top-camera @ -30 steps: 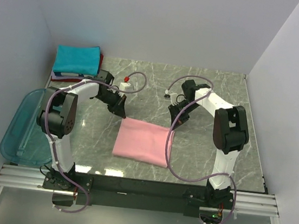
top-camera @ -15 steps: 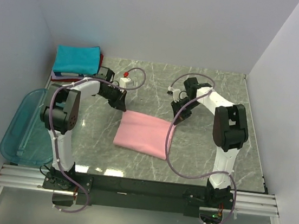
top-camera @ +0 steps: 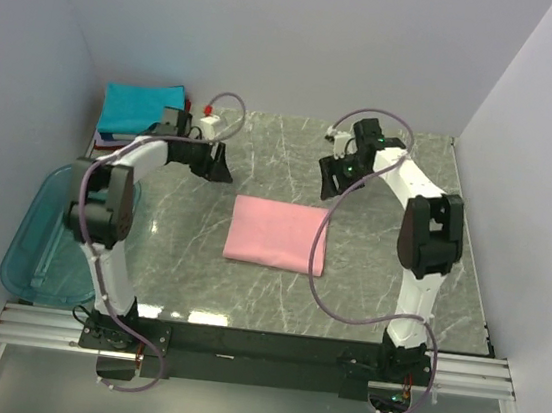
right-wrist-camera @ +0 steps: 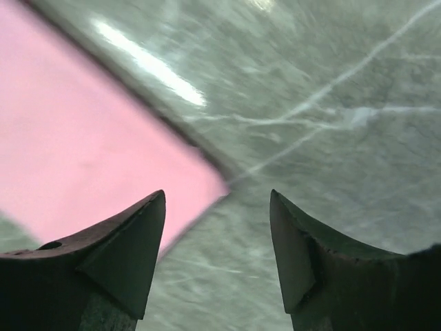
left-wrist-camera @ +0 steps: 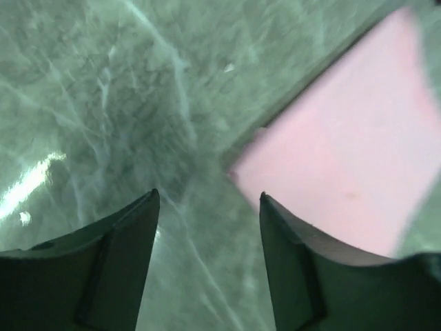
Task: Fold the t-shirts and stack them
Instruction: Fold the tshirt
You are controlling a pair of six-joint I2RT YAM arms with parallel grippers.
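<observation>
1. Pink shirt (top-camera: 276,235) lies folded flat in the middle of the bench (top-camera: 187,276), touching neither arm.
2. Left pincer (left-wrist-camera: 209,200) is wide and empty, just beyond the shirt's far left corner. Right pincer (right-wrist-camera: 218,196) is likewise wide and empty by the far right corner.
3. The fold looks done; stacking remains.
4. Next: grip the shirt and carry it to the teal-topped stack (top-camera: 142,115) at far left without letting it unfold.

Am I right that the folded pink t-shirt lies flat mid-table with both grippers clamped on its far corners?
Not quite: the pink t-shirt lies folded flat mid-table, but the left gripper and right gripper are open, clear of its corners, as both wrist views show.
</observation>
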